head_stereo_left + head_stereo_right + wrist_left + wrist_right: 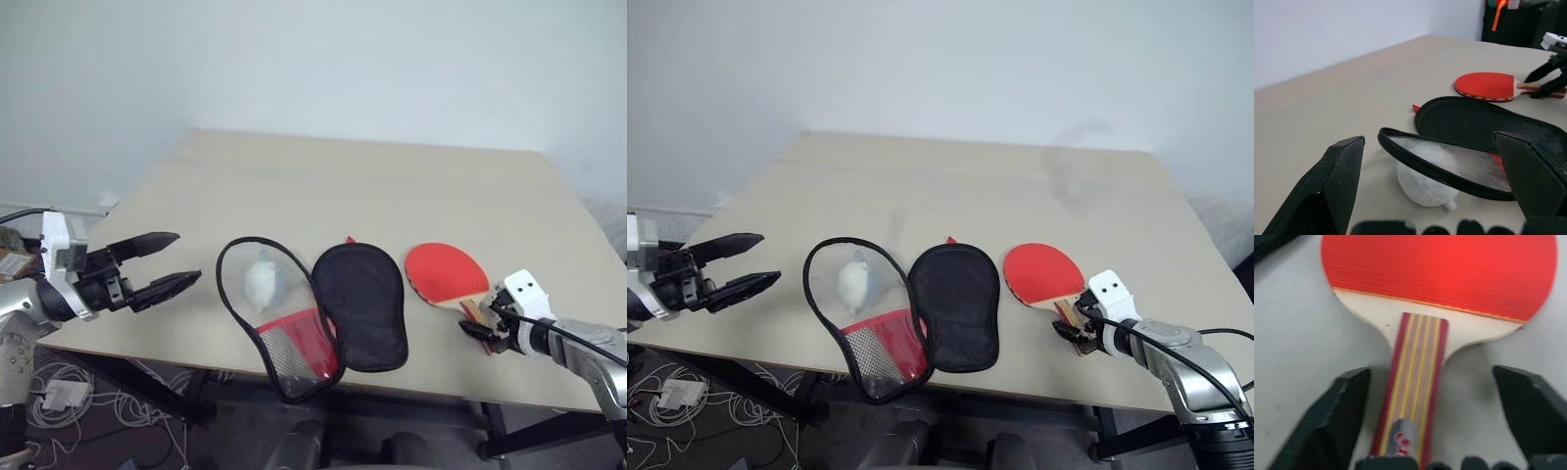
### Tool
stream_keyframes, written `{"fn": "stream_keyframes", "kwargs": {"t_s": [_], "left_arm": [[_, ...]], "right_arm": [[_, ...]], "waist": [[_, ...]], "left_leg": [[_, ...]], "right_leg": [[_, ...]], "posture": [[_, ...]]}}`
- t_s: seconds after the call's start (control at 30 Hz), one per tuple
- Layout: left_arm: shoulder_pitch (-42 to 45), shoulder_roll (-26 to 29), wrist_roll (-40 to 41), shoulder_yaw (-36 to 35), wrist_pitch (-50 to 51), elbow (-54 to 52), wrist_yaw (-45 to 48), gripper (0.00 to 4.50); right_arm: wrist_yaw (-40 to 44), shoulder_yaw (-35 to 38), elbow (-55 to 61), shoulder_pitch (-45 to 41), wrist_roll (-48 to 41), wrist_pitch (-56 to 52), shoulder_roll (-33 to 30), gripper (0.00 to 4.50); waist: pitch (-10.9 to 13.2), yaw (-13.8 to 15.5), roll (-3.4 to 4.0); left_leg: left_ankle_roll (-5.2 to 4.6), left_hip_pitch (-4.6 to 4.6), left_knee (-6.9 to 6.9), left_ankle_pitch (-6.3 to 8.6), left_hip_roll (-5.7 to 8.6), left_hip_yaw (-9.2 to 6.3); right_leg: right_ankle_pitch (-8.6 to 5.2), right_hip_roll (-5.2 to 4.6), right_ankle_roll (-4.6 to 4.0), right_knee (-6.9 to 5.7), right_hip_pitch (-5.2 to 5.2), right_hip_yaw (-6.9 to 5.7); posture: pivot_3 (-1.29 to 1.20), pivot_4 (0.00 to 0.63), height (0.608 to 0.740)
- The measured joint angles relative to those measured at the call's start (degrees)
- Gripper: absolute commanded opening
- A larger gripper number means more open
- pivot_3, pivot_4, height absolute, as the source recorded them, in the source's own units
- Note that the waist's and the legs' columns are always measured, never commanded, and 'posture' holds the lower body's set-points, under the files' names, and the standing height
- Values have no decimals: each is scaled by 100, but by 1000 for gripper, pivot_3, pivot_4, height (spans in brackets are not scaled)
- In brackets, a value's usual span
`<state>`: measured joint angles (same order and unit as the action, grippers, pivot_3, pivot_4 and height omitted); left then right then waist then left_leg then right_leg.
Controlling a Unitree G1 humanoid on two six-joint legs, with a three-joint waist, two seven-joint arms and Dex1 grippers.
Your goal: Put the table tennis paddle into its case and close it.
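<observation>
1. Beige tabletop (323, 186) against a pale wall carried everything.
2. Right gripper (1440, 418) had its fingers spread either side of the handle, not pinching it, apparently set for a grasp.
3. One table tennis paddle (446, 272) lay red face up near the table's front edge.
4. One case (313, 315) lay unzipped beside it, flaps apart, ready to receive it; one whitish wad (263, 282) sat under the clear flap.
5. Left gripper (162, 264) hovered spread near the case.

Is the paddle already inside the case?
No, the paddle lies on the table beside the open case, red face up.
</observation>
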<state>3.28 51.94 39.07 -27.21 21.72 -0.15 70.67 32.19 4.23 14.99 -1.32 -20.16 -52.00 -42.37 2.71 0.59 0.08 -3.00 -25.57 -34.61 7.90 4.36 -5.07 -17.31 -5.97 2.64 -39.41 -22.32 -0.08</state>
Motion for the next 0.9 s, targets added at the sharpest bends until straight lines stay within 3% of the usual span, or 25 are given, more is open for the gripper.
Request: {"fn": "stream_keyframes", "kwargs": {"t_s": [0.2,0.23,0.37,0.63,0.9], "left_arm": [[92,-175,-14,147,-48,-15,-27,4500],[92,-207,-19,159,-49,-17,-35,4500],[84,-228,-32,160,-50,-19,-71,4500],[52,-296,-37,171,-51,-58,-159,4500],[-41,-447,-42,263,-51,-216,-285,4500]], "right_arm": [[-97,-31,41,-64,1,-83,189,1223],[-126,-32,48,-79,5,-112,226,1113],[-266,-13,27,-153,10,-208,367,1113],[-999,486,-277,-762,-36,-401,1251,1113],[-1088,167,884,-1162,-836,-1497,2173,1113]], "waist": [[-1,-4,-2],[-1,-7,-3],[-5,-25,-11],[7,-155,5],[6,-153,3]], "left_leg": [[0,1,0,0,-4,5],[0,2,1,0,-6,6],[1,7,3,0,-13,10],[3,8,7,2,-20,14],[17,4,55,8,-23,10]], "right_leg": [[0,0,0,0,-2,1],[0,1,0,0,-2,1],[1,0,-2,0,-2,-2],[17,-2,-12,1,-23,-9],[33,6,-47,3,-54,-11]], "posture": [[0,0,707],[0,0,707],[0,0,707],[0,0,707],[0,0,707]]}}
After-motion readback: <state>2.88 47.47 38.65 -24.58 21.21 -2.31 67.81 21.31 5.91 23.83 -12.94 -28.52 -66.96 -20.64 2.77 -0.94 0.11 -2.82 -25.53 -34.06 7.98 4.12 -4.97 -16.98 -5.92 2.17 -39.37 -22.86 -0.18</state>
